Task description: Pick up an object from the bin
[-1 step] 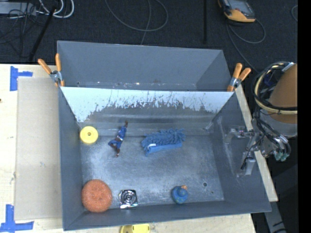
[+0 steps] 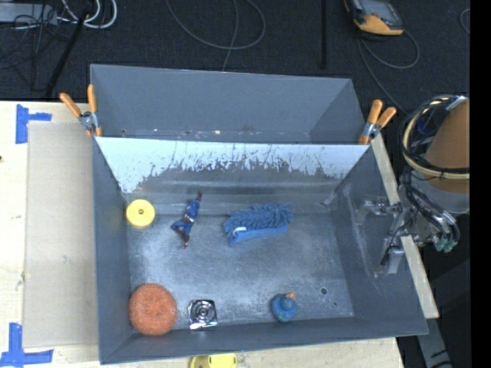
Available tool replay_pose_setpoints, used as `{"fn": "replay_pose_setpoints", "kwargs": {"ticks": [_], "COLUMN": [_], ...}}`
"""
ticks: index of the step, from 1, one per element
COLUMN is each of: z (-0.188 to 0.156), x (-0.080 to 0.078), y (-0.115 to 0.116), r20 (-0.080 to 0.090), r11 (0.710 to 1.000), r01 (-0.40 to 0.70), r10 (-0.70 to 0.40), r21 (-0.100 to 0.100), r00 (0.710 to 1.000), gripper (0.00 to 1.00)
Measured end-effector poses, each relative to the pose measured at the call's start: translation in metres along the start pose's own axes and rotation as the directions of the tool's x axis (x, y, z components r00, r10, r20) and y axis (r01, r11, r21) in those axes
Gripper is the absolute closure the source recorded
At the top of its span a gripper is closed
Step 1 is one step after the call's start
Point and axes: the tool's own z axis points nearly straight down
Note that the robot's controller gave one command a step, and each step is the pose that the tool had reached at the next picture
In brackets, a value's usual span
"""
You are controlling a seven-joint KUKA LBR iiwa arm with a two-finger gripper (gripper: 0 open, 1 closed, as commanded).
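Fingers (image 2: 391, 255) hang above the sloping right wall of the bin (image 2: 222, 113), and I cannot tell whether they are open or closed; nothing shows between them. They are over no thing, so no target is singled out. Nearest are a small round blue toy (image 2: 284, 307) by the front wall and a blue brush (image 2: 257, 222) near the middle, both well apart from them. Farther left lie a small blue figure (image 2: 186, 219), a yellow disc (image 2: 140, 214), an orange ball (image 2: 152, 309) and a shiny metal piece (image 2: 202, 313).

A descent from here would probably strike the slanted wall. The toy and the metal piece sit close to the front wall, so one finger could jam against it. The ball may roll off if nudged.
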Motion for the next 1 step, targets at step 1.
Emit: {"fn": "replay_pose_setpoints", "kwargs": {"ticks": [1], "z": [0.0200], "x": [-0.0283], "y": [0.0200], "r20": [0.005], "r11": [0.999], "r01": [0.052], "r10": [-0.052], "r21": [0.004], "r00": [0.999], "gripper": [0.00]}}
